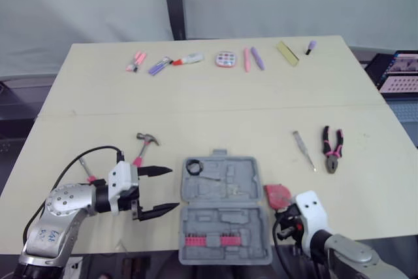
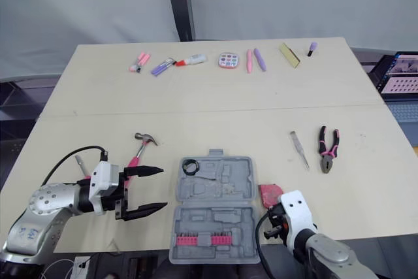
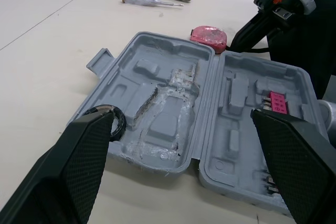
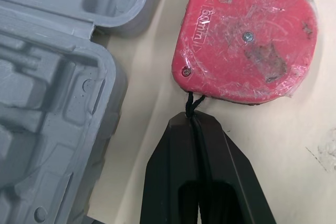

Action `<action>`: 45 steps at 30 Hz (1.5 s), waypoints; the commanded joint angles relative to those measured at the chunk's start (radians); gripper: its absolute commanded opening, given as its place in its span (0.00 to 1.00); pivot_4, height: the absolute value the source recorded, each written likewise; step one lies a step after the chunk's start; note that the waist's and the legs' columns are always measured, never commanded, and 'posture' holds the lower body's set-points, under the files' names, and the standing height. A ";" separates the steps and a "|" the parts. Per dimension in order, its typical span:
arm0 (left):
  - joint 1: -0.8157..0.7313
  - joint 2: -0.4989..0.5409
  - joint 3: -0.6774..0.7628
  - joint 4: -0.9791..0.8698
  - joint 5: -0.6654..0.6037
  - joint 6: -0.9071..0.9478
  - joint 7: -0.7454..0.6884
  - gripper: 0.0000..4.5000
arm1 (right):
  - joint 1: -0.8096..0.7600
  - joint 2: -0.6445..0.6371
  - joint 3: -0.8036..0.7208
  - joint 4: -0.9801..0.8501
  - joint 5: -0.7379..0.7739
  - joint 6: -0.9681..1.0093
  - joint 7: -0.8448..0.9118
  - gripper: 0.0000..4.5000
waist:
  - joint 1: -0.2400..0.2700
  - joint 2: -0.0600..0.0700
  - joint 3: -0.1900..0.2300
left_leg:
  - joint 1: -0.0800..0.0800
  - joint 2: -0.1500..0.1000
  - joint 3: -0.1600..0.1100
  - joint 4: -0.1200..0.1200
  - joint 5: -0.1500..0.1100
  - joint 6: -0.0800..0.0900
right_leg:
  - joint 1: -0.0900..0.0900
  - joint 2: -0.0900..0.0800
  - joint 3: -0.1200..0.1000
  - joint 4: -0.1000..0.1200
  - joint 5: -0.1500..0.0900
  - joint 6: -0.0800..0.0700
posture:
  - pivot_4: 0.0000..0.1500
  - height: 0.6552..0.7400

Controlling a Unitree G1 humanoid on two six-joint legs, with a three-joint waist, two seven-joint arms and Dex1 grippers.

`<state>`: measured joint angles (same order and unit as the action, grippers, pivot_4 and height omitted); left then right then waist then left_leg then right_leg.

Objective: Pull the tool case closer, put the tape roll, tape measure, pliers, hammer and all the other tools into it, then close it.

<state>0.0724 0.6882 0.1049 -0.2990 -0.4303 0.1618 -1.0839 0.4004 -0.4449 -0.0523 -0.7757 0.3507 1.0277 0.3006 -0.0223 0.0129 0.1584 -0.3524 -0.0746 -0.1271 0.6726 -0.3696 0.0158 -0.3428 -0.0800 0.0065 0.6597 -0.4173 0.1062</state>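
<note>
Tool case [image 1: 243,191] lies open at the table's near middle, with the tape roll [image 1: 194,167] in its far-left corner. Just right of it sits the red tape measure [image 1: 277,194]. The right gripper [image 4: 193,121] has its fingers pressed together, seemingly pinching the measure's black cord to lift it in. The left gripper [image 1: 174,188] hangs wide open just left of the case, probably to steady it.

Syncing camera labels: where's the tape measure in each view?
Left eye: tape measure off the open tool case's right edge.
Right eye: same place.
Left wrist: tape measure beyond the case's hinge.
Right wrist: tape measure just past the right claw, cord between its tips.
Shared landmark: the tool case.
</note>
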 commanded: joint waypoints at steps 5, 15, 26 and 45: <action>0.010 0.001 -0.003 -0.009 -0.003 -0.022 0.000 1.00 | 0.039 -0.014 0.004 -0.020 0.032 0.019 0.016 0.01 | 0.000 0.000 0.000 | 0.000 0.000 0.000 0.000 0.000 0.000 | 0.000 0.000 0.000 0.000 0.000 0.000 | 1.00 1.00; 0.003 0.000 -0.011 -0.001 -0.004 -0.029 -0.004 1.00 | 0.054 -0.009 0.002 -0.031 0.048 0.023 0.004 0.01 | 0.000 0.000 0.000 | 0.000 0.000 0.000 0.000 0.000 0.000 | 0.000 0.000 0.000 -0.001 0.000 0.000 | 1.00 1.00; -0.001 0.000 -0.017 0.008 -0.003 -0.039 -0.009 1.00 | 0.026 0.023 -0.033 -0.036 0.086 0.101 -0.007 0.13 | 0.000 -0.001 0.000 | 0.000 0.000 0.000 0.000 0.000 0.000 | 0.000 0.000 0.000 -0.001 0.000 0.000 | 1.00 1.00; -0.012 -0.002 -0.029 0.013 -0.027 -0.057 -0.043 1.00 | 0.047 -0.071 -0.312 -0.113 0.291 0.267 0.103 0.99 | 0.021 -0.001 -0.001 | 0.000 -0.001 0.001 0.001 0.000 0.000 | 0.001 -0.001 0.001 -0.002 0.000 0.000 | 1.00 1.00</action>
<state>0.0651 0.6844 0.0751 -0.2686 -0.4334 0.1186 -1.1112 0.4311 -0.4926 -0.3100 -0.8682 0.5990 1.2913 0.3457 -0.0012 0.0119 0.1578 -0.3524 -0.0755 -0.1262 0.6731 -0.3696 0.0159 -0.3417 -0.0808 0.0071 0.6580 -0.4173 0.1062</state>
